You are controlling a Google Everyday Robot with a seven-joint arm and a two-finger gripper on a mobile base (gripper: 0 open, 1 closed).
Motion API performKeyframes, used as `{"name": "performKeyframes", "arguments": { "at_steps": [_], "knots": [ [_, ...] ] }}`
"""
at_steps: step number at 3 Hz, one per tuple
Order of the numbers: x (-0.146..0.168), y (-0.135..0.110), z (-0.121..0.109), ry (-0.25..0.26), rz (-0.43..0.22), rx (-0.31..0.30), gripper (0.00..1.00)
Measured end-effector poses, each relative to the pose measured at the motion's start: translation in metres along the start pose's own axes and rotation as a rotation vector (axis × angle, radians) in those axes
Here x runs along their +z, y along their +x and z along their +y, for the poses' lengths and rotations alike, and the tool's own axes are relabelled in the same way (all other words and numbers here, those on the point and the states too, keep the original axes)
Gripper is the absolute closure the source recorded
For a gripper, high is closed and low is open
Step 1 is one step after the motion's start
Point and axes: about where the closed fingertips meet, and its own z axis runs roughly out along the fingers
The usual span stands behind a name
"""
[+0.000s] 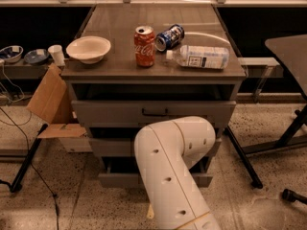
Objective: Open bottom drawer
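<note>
Grey metal makes up the cabinet, and the bottom drawer (pixel 119 179) is the lowest of its three fronts, close to the floor, under the middle drawer (pixel 109 146) and the top drawer (pixel 110 113). Only its two ends show. Its centre, where the handle should be, is covered by the white arm (pixel 169 171), which bends in front of the cabinet. The gripper is hidden behind that arm, presumably down by the lower fronts, so I cannot tell whether it is open, closed or holding anything. A dark gap above the bottom front suggests it may stand slightly out, though that is uncertain. To do this step well, the grip should sit squarely on the bar at mid-front. The pull should run straight back, level with the floor, so the drawer does not skew. A gentle pull also spares the cola can (pixel 145 46) and bottle (pixel 201 57) on the tabletop (pixel 110 37) a shake.
</note>
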Motion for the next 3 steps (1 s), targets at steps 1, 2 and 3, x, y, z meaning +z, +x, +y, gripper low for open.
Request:
{"name": "performKeyframes", "arguments": {
  "at_steps": [1, 2, 3],
  "knots": [
    [0.0022, 0.0068, 0.0088, -0.004, -0.009, 0.022, 0.00],
    [0.0002, 0.0046, 0.0103, -0.004, -0.009, 0.024, 0.00],
    [0.0003, 0.0059, 0.0153, -0.005, -0.014, 0.035, 0.00]
  ]
}}
